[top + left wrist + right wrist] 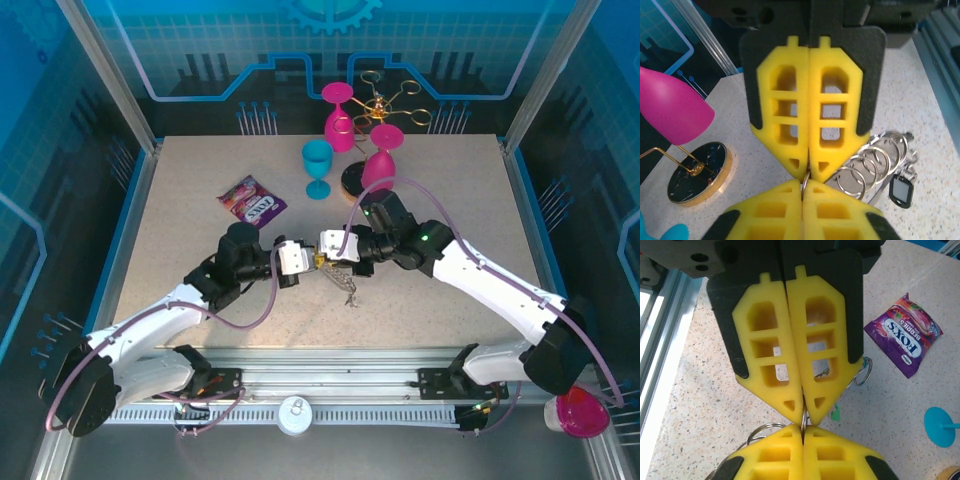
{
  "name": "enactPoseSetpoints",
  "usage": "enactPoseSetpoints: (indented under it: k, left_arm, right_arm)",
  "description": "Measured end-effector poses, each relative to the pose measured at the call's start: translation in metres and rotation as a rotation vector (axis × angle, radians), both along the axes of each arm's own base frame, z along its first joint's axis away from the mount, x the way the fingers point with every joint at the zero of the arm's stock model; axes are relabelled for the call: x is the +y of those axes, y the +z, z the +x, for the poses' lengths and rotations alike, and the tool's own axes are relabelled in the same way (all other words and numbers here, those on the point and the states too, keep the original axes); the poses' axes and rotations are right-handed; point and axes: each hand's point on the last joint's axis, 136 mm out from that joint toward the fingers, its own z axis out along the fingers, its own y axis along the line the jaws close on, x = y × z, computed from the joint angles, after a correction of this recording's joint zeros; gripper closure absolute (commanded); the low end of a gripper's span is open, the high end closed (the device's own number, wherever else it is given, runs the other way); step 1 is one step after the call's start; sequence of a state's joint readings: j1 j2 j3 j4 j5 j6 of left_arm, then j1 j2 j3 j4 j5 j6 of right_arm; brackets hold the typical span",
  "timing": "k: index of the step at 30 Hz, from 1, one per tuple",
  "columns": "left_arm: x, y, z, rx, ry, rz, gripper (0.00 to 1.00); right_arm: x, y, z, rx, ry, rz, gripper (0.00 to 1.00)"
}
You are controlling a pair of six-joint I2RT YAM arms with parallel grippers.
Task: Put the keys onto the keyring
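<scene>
My two grippers meet tip to tip over the middle of the table (200,250). The left gripper (303,259) and the right gripper (324,250) are both shut on one thin metal ring (805,179). In the left wrist view my left gripper (804,185) comes from below and the right gripper (810,171) from above. The keyring bunch (867,162) of steel split rings lies right of the pads, with a black tag (901,190). It dangles above the tabletop in the top view (347,288). The right wrist view shows the right gripper (803,428), the rings (761,430) and a green key head (835,413). The yellow-orange key is hidden.
A purple candy packet (252,202) lies behind the left gripper. A blue goblet (318,165), two pink goblets (338,115) (382,155) and a gold wire stand (385,100) stand at the back. A dark gold-rimmed disc (699,172) sits by the nearer pink goblet.
</scene>
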State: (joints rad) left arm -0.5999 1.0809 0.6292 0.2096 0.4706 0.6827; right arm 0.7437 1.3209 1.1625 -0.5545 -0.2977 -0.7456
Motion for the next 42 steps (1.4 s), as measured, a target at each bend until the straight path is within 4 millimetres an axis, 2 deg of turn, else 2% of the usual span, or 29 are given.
enactPoseSetpoints:
  k: [6, 7, 9, 10, 14, 18, 23, 31, 42]
  left_arm:
    - [0.002, 0.003, -0.002, -0.02, 0.0, 0.01, 1.0]
    - [0.003, 0.004, -0.001, -0.025, 0.004, 0.006, 1.0]
    - [0.004, 0.006, -0.002, -0.039, 0.008, -0.008, 1.0]
    - [0.004, 0.007, -0.003, -0.041, 0.01, -0.018, 1.0]
    - [0.004, 0.005, -0.004, -0.04, 0.016, -0.053, 1.0]
    - [0.003, 0.01, -0.004, -0.031, 0.019, -0.097, 1.0]
    - [0.002, 0.022, -0.004, -0.042, 0.01, -0.149, 1.0]
    - [0.001, 0.026, -0.005, -0.038, 0.001, -0.168, 1.0]
    - [0.001, 0.029, -0.008, -0.01, -0.02, -0.202, 1.0]
  right_arm:
    - [0.003, 0.002, -0.001, 0.007, -0.013, 0.013, 1.0]
    - [0.004, 0.003, 0.0, 0.008, -0.021, 0.027, 0.96]
    - [0.003, 0.005, -0.001, 0.009, -0.038, 0.068, 0.78]
    - [0.003, 0.006, -0.001, 0.015, -0.045, 0.094, 0.74]
    - [-0.002, 0.012, -0.001, 0.038, -0.066, 0.213, 0.7]
    - [-0.007, 0.011, 0.005, 0.064, -0.091, 0.265, 0.71]
    - [-0.007, 0.002, 0.003, 0.101, -0.099, 0.281, 0.81]
    - [-0.008, 0.007, 0.007, 0.106, -0.116, 0.306, 0.91]
    - [-0.004, 0.005, 0.005, 0.144, -0.091, 0.318, 0.97]
